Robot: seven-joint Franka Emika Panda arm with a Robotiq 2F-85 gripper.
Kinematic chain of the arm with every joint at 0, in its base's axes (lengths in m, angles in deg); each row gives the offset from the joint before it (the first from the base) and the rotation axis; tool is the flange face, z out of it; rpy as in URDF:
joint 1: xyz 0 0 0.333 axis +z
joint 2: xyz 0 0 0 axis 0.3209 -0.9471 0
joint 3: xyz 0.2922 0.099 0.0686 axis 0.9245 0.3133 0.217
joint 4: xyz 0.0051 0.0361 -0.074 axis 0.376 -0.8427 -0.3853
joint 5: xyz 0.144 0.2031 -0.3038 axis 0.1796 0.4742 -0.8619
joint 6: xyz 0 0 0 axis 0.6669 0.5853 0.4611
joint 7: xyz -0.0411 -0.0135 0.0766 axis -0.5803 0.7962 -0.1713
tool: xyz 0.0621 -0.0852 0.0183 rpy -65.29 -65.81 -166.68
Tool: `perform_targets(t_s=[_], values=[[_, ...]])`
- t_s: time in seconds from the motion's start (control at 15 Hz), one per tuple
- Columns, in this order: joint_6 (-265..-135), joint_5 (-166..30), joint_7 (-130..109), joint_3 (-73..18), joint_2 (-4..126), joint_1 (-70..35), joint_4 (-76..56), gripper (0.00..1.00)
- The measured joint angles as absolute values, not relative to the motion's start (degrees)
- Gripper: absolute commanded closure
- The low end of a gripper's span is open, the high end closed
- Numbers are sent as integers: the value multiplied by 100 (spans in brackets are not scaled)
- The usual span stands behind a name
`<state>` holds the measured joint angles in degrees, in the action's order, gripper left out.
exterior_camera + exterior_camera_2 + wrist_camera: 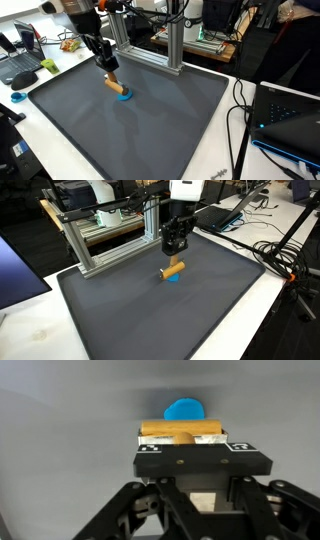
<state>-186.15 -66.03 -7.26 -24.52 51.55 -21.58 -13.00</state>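
Observation:
In both exterior views my gripper [107, 68] [176, 244] hangs over the dark grey mat [150, 125] [200, 310], shut on the upper end of an orange-handled tool [113, 84] [175, 269]. The tool slopes down to a blue lump [122, 97] [170, 278], which rests on the mat. In the wrist view the orange roller [185, 432] lies crosswise just past the black fingertips of the gripper [188, 444], and the blue lump [183, 408] shows beyond it. The grip itself is hidden behind the fingers.
A metal frame [150, 40] [110, 235] stands at the mat's far edge. Laptops [285, 115] [222, 215] and loose cables [240, 110] [280, 255] lie on the white table around the mat. A small blue object [18, 98] sits off the mat's corner.

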Motion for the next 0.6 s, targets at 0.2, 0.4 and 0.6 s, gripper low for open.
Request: perform_targets(t_s=[0.2, 0.4, 0.6], values=[[-18615, -6415, -881, -2402, 5114, -2130, -1306, 78], [-18598, -6400, -1631, -2447, 5071, -2078, -1326, 53], [-18612, -6400, -2161, -2508, 5071, -2056, -1345, 53]])
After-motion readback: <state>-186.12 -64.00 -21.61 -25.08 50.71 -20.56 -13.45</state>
